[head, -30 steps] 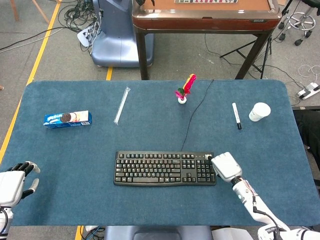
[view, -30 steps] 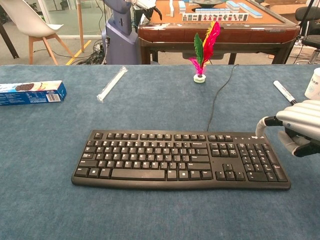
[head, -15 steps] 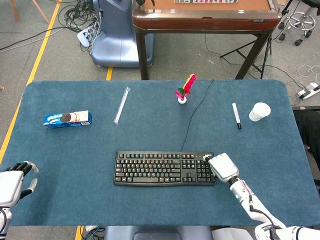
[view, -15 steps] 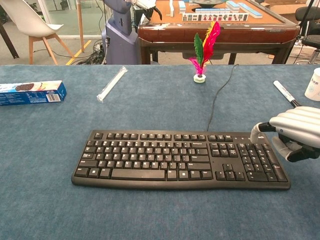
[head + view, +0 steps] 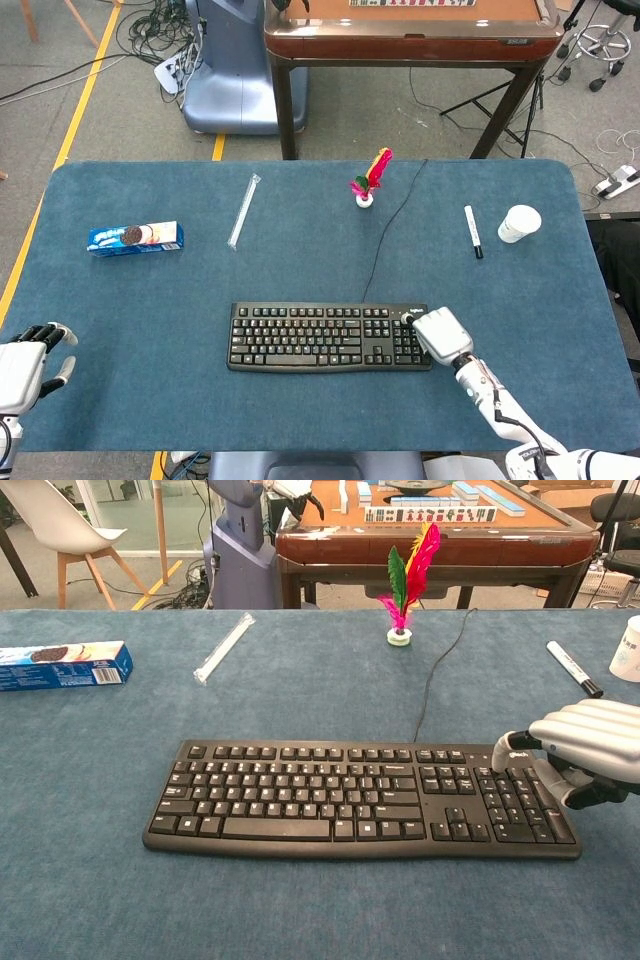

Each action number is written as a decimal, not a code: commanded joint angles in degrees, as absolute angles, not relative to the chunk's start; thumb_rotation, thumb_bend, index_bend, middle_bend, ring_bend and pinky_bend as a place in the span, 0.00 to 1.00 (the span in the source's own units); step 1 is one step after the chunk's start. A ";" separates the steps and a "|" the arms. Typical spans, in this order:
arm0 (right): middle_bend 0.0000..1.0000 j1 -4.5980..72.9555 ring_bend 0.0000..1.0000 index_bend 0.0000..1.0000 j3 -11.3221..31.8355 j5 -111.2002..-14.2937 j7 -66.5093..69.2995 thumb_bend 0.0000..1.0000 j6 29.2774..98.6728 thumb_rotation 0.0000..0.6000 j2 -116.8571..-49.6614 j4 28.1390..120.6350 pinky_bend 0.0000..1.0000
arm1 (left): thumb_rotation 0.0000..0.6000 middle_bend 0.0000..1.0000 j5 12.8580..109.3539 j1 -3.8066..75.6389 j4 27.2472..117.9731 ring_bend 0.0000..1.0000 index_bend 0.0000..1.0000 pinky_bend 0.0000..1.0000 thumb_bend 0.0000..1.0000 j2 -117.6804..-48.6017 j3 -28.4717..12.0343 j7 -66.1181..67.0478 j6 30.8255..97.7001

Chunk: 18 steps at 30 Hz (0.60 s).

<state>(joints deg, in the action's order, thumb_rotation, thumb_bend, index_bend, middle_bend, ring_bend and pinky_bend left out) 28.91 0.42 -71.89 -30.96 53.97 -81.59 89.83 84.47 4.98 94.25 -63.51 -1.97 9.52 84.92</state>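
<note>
A black keyboard (image 5: 320, 337) (image 5: 350, 800) lies at the front middle of the blue table (image 5: 130, 300), its cable running toward the far edge. My right hand (image 5: 442, 335) (image 5: 585, 745) hangs over the keyboard's right end, above the number pad, with its fingers (image 5: 520, 746) stretched left over the top right corner. It holds nothing that I can see. My left hand (image 5: 25, 365) sits at the table's front left corner, fingers spread and empty, far from everything; the chest view does not show it.
A blue cookie box (image 5: 134, 238) (image 5: 62, 665) lies at the left. A clear wrapped straw (image 5: 243, 211) and a feather shuttlecock (image 5: 369, 180) (image 5: 408, 575) stand further back. A marker (image 5: 472, 231) and a white cup (image 5: 519, 223) are back right. A wooden table (image 5: 410, 40) stands beyond.
My right hand has moved slightly left and down, staying over the keyboard's top right corner. The keyboard and the left hand have stayed put.
</note>
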 commanded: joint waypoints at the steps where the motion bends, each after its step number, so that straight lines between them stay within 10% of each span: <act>1: 1.00 29.02 1.00 0.31 0.26 -71.64 -30.88 1.00 53.84 1.00 -81.63 89.66 1.00 | 1.00 0.40 84.34 5.02 94.30 0.36 0.48 0.49 0.33 -63.48 -1.99 9.52 84.72; 10: 0.99 28.33 0.99 0.31 -0.84 -76.74 -28.34 1.00 57.37 1.00 -77.51 93.97 1.00 | 1.00 0.40 84.68 4.96 94.33 0.36 0.48 0.49 0.33 -63.37 -1.89 9.34 84.84; 18: 0.67 24.46 0.68 0.29 -1.45 -82.74 -24.97 0.76 66.49 1.00 -70.68 98.68 1.00 | 1.00 0.40 84.76 5.09 94.22 0.36 0.48 0.49 0.33 -63.38 -1.78 9.58 84.48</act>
<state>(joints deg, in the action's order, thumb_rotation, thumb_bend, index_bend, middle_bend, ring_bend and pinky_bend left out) 26.30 -1.10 -80.55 -26.38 63.19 -72.58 97.51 84.71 5.07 94.25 -63.37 -1.80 9.57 84.49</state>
